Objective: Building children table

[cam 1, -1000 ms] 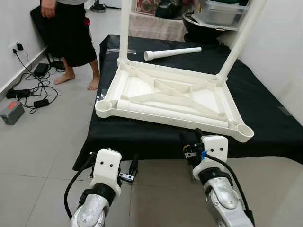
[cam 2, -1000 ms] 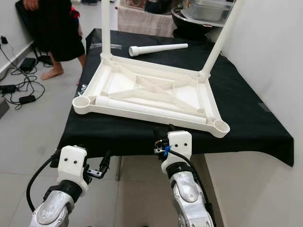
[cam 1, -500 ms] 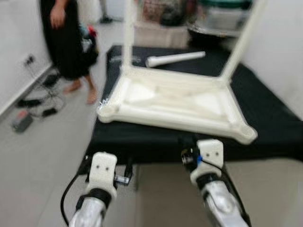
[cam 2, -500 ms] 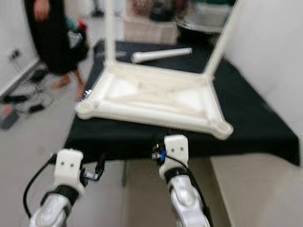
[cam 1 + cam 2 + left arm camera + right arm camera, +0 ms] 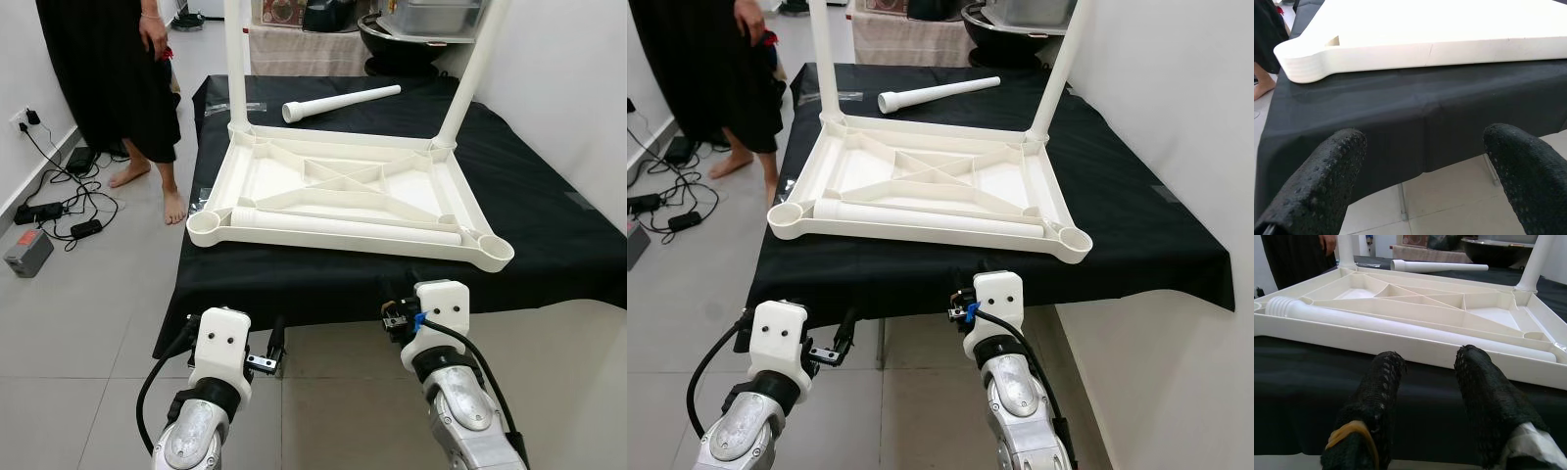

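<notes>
White plastic tabletop [image 5: 343, 201] upside down at centre frame on the black cloth [image 5: 549, 225], two legs up, two sockets empty.

Loose leg [image 5: 343, 220] lying inside the tray along its near edge; second loose leg [image 5: 338, 100] beyond, toward upper centre. Right gripper [image 5: 1432, 377] low at the near edge, fingers apart and empty; left gripper [image 5: 1425, 161] lower left, spread wide, empty too. Best to close on the near leg mid-shaft, lift clear of the ribs, tip upright, seat the threaded end squarely in a front corner socket [image 5: 495, 251].
</notes>
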You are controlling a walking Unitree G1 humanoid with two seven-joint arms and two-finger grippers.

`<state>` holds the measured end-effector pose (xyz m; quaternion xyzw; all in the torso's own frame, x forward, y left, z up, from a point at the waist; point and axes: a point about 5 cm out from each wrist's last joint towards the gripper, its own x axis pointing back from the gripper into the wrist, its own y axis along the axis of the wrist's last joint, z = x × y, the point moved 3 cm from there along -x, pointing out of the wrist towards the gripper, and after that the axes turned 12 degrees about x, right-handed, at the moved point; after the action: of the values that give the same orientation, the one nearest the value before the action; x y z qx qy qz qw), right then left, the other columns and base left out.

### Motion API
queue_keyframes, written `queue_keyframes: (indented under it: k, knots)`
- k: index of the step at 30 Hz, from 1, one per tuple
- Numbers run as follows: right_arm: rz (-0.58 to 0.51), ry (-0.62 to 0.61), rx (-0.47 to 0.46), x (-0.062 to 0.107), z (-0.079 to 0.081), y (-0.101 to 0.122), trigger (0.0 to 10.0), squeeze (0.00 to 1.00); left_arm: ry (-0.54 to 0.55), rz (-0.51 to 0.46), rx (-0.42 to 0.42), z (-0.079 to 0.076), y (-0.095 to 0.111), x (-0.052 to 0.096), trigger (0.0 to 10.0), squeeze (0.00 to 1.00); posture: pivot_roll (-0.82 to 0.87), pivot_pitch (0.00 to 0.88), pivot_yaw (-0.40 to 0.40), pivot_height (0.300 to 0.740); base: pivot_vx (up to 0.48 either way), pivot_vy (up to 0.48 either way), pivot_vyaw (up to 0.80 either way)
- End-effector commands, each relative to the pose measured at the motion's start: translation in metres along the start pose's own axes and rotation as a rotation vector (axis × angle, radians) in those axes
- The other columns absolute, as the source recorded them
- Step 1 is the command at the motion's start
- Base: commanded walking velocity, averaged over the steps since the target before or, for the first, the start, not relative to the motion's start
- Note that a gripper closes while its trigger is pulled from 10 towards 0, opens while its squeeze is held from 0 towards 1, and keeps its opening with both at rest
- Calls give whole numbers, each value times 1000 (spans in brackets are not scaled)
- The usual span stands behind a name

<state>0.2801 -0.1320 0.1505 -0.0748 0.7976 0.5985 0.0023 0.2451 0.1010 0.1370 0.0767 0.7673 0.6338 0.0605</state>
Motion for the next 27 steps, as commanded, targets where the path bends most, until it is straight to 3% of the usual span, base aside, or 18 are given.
queue_keyframes:
  k: [1, 27]
  knots:
    - [-8, 5, 11, 2, 0, 2, 10000, 0, 0, 3, 9, -3, -1, 2, 10000, 0, 59, 132, -98, 740, 0, 0, 0]
    - [13, -16, -9, -1, -1, -1, 10000, 0, 6, 5, 13, -1, 1, 0, 10000, 0, 60, 150, -100, 740, 0, 0, 0]
